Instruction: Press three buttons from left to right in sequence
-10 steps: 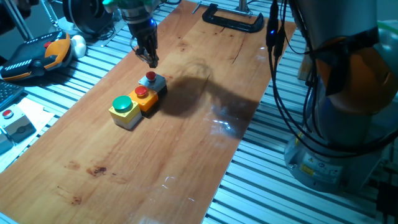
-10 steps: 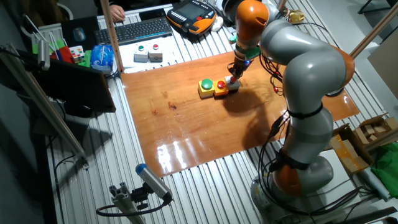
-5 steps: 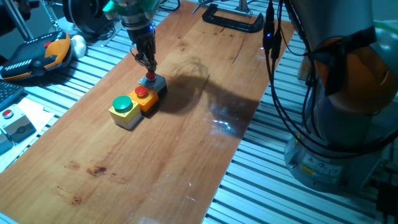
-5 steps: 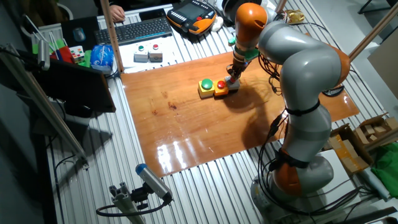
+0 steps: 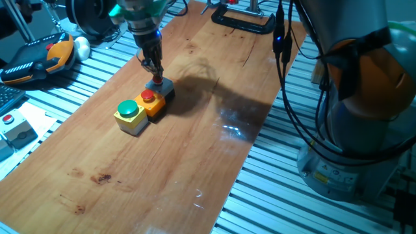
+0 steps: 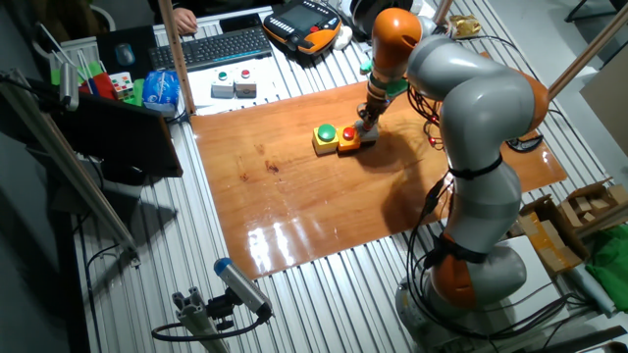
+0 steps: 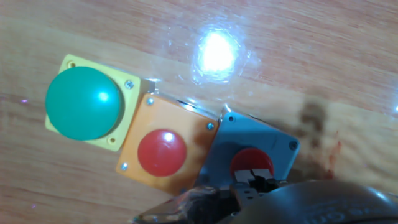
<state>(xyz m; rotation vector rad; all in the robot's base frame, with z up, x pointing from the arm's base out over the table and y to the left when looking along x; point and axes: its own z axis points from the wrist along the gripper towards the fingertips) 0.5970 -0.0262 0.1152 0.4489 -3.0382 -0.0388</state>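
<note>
Three button boxes sit in a touching row on the wooden board (image 5: 195, 149): a green dome on a yellow box (image 5: 130, 111), a red button on an orange box (image 5: 149, 99) and a red button on a grey box (image 5: 162, 86). They also show in the other fixed view, as the yellow box (image 6: 325, 136), the orange box (image 6: 347, 137) and the grey box (image 6: 368, 136). My gripper (image 5: 155, 77) points straight down, tips on the grey box's red button (image 7: 252, 163). In the hand view the fingertips (image 7: 255, 182) are together, touching that button beside the orange box (image 7: 161, 152) and green dome (image 7: 84, 102).
A black clamp (image 5: 244, 21) lies at the board's far end. An orange and black pendant (image 5: 39, 55) and a lone red button on a pale grey box (image 5: 13, 127) lie off the board's left. My arm's base and cables (image 5: 286, 71) stand to the right. A keyboard (image 6: 211, 47) lies behind.
My gripper has come down and slightly left from just above and behind the grey box onto its red button. The boxes have not moved.
</note>
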